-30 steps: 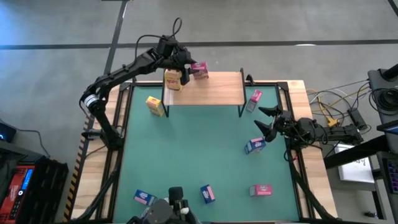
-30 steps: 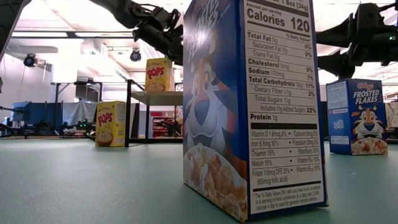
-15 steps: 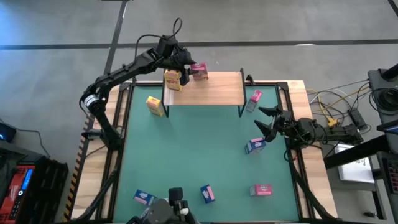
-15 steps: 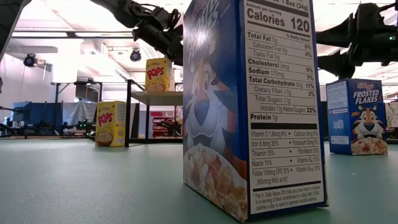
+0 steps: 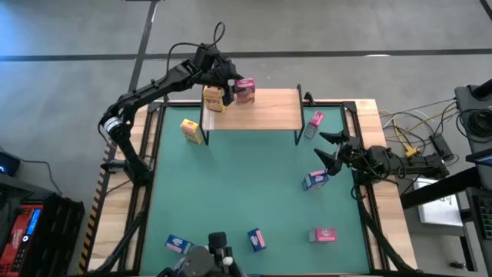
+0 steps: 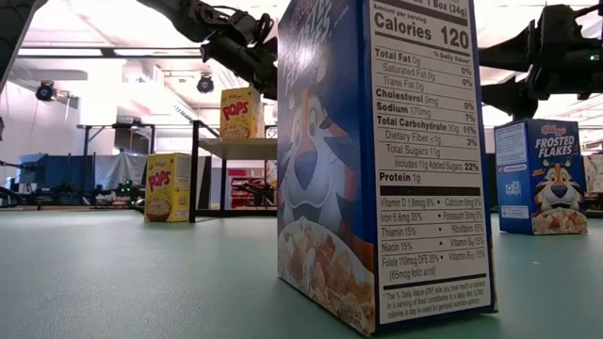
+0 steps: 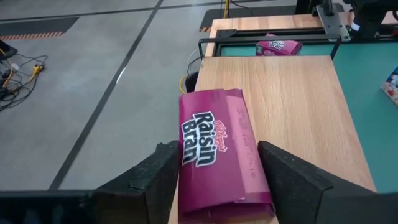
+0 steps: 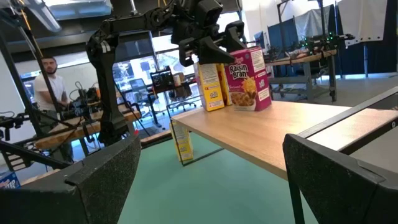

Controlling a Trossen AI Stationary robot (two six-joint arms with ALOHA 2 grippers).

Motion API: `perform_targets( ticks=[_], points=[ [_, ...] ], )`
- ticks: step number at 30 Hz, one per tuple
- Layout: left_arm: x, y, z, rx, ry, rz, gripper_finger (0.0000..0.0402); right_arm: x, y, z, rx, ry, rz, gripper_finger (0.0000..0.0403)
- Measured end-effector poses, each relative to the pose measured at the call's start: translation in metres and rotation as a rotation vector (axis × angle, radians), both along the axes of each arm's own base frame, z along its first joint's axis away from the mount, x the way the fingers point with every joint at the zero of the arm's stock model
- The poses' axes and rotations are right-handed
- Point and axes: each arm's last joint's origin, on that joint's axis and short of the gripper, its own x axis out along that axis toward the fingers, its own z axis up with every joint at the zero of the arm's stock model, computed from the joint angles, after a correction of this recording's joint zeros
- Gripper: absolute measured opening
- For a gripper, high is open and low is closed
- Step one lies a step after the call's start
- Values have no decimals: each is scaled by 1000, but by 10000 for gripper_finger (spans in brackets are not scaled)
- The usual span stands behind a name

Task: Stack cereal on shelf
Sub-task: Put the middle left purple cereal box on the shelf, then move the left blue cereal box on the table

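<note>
The left gripper (image 7: pixel 214 177) straddles the pink box (image 7: pixel 217 146) on the shelf (image 7: pixel 292 106), jaws parting; next, retract clear.

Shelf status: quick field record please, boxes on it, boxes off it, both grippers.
on shelf: yellow Pops box, pink Raisin Bran box
left gripper: over the Raisin Bran box, fingers either side, box standing on the board
right gripper: open, empty, waiting at the mat's right edge
off shelf: six boxes, on the green mat
</note>
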Motion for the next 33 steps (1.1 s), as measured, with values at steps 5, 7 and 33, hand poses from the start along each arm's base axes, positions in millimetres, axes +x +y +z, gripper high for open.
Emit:
perform_targets(
  ticks=[5,7,33],
  points=[
    [0,0,0,0,0,0,210,0,0,0,0,0,0,384],
    [0,0,1,5,-6,0,210,0,0,0,0,0,0,384],
    [0,-12,44,-22,-36,-22,210,0,0,0,0,0,0,384]
  ],
)
